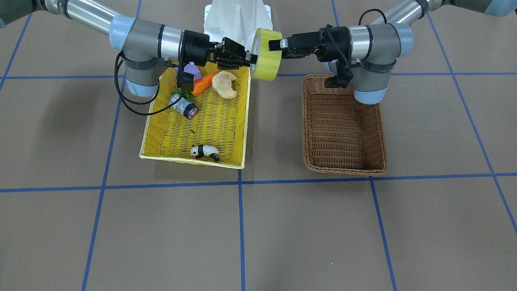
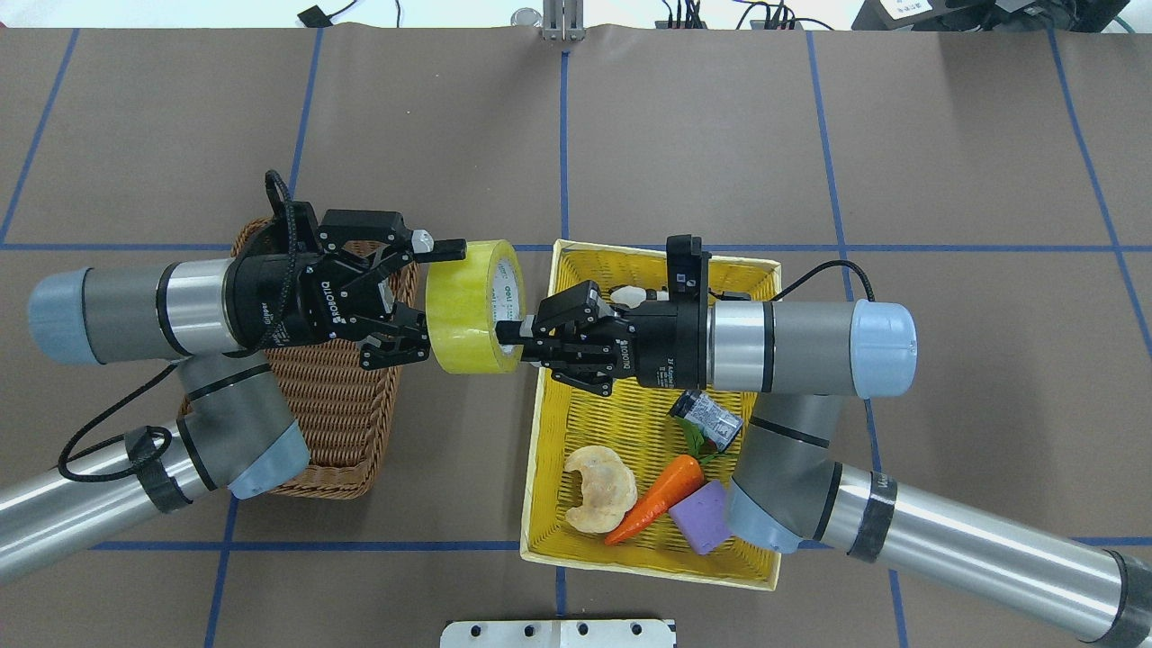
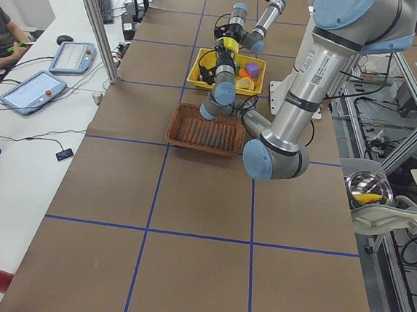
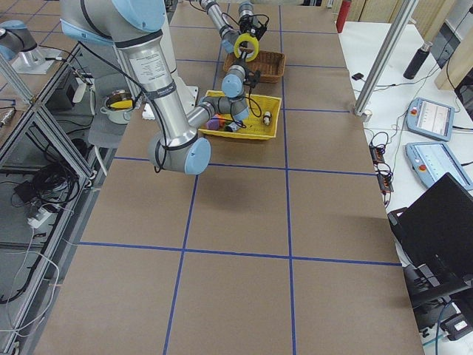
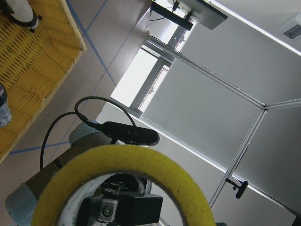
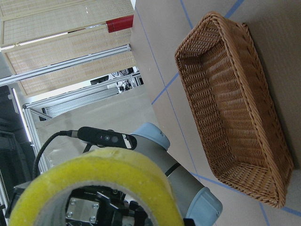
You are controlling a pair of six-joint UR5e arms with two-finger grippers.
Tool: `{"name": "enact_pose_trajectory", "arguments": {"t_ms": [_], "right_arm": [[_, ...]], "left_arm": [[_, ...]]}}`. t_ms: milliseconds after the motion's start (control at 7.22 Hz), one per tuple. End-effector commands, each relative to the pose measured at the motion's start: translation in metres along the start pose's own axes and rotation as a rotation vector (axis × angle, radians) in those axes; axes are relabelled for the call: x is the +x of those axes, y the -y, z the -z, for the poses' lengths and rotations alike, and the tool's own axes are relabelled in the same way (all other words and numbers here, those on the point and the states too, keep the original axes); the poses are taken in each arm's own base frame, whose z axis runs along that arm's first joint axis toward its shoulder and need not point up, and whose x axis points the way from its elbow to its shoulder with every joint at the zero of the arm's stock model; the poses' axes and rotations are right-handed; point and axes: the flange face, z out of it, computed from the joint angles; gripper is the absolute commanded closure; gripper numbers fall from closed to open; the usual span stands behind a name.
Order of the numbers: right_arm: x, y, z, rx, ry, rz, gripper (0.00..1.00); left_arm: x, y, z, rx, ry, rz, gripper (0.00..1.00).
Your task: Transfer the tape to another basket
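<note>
The tape [image 1: 266, 60], a yellowish roll, hangs in the air between the two baskets [image 2: 463, 306]. My right gripper [image 2: 511, 337] is shut on the roll's rim from the yellow basket's side [image 1: 252, 60]. My left gripper [image 2: 444, 297] is open, its fingers spread at the roll's other face, above the edge of the brown wicker basket [image 2: 342, 423]. That basket [image 1: 339, 133] holds nothing. In the left wrist view the tape [image 5: 122, 160] fills the bottom. It does the same in the right wrist view [image 6: 94, 174], with the brown basket [image 6: 235, 108] beyond it.
The yellow basket [image 2: 585, 414] holds a small grey cylinder [image 2: 711, 418], a carrot [image 2: 661, 495], a purple block [image 2: 702, 517], a pale curved piece [image 2: 598, 490] and a panda figure [image 1: 205, 151]. Blue tape lines cross the brown table.
</note>
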Motion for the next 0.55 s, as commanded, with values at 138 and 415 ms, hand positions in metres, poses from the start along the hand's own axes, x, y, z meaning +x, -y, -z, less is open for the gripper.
{"name": "enact_pose_trajectory", "arguments": {"t_ms": [138,415], "right_arm": [[-0.0002,0.0013,-0.0003,0.002,0.0,0.002,0.0],[-0.0023,0.002,0.0031,0.002,0.005,0.006,0.0]], "left_arm": [[-0.0013,-0.0005,0.0028,-0.005,-0.003,-0.002,1.0],[-0.0014,-0.0019,0.0051,-0.006,-0.002,-0.002,1.0]]}}
